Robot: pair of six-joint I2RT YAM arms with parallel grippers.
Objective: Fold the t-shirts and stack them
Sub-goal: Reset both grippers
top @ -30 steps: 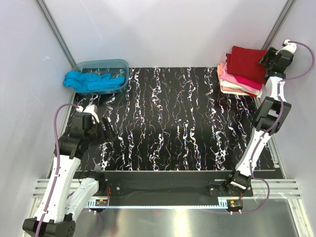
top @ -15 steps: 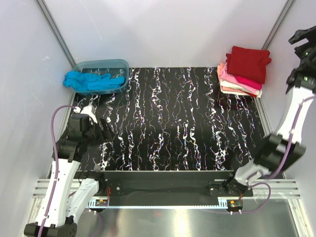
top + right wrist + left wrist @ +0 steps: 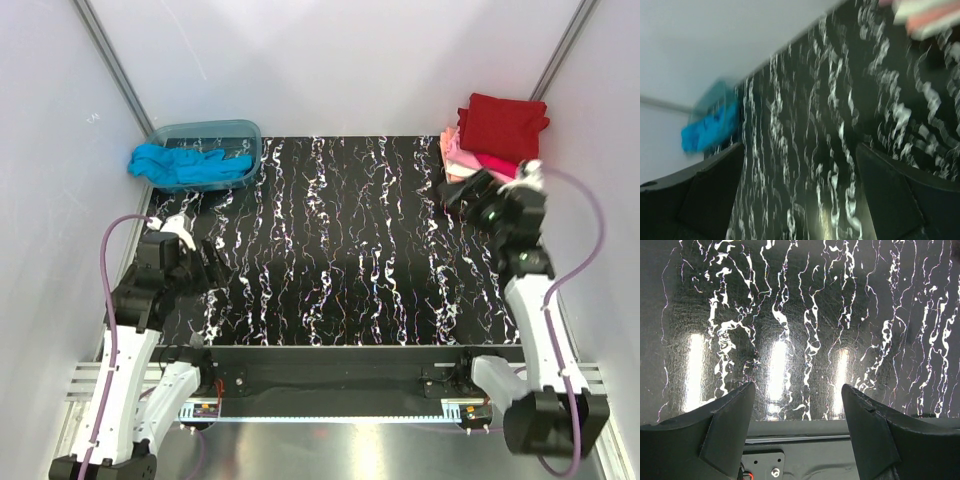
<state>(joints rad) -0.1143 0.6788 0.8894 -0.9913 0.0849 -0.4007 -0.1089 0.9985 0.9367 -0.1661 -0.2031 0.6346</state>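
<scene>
A stack of folded t-shirts sits at the far right corner of the table, the dark red one on top, with magenta, pink, peach and white layers below. A crumpled turquoise t-shirt hangs over the plastic tub at the far left; it shows blurred in the right wrist view. My right gripper is open and empty, just in front of the stack. My left gripper is open and empty above the table's near left part; the left wrist view shows only the table between its fingers.
The translucent blue-grey tub stands at the far left corner. The black marbled table top is bounded by white walls on three sides. A metal rail runs along the near edge by the arm bases.
My right arm swung away from the red shirt on the stack, out to the right wall, then up and back in to just in front of the stack. The left arm barely moved.
</scene>
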